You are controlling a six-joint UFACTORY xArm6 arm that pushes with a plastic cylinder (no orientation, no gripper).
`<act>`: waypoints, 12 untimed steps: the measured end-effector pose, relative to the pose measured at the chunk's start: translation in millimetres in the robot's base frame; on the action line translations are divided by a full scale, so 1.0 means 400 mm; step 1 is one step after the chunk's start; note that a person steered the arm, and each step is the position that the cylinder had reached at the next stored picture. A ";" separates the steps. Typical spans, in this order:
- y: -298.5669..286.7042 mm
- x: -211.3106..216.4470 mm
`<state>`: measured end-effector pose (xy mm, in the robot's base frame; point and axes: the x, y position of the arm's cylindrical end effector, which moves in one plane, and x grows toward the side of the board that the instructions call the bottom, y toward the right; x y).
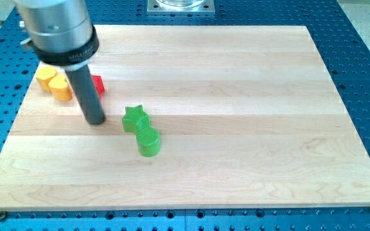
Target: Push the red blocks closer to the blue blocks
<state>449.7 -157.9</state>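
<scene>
The red block (97,84) lies near the view's left, in the upper part of the wooden board (236,128); only a small part of it shows from behind my rod, so I cannot make out its shape.

Findings, from the view's left to its right:

1. Two yellow blocks sit close together at the board's left edge: a paler yellow block (44,78) and an orange-yellow rounded block (61,89) just beside it, apparently touching. Exact shapes are unclear.
2. My rod descends from a grey cylindrical housing with a black collar (66,52). The collar bears small white lettering, too fine to read.
3. My tip (95,120) rests on the board below the red block and near the yellow pair, apart from all of them.
4. I carry no jaws; the arm ends in the plain rod, so nothing is pinched or held.
5. A green star block (134,118) lies to the right of my tip, near but not touching it.
6. A green rounded block (149,141) sits just below and right of the star, touching it.
7. The board rests on a blue perforated table (365,64).
</scene>
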 end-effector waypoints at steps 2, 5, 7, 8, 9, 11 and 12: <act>-0.048 0.082; -0.012 -0.198; 0.042 -0.280; 0.005 -0.315; -0.047 -0.327; 0.061 -0.403; -0.024 -0.406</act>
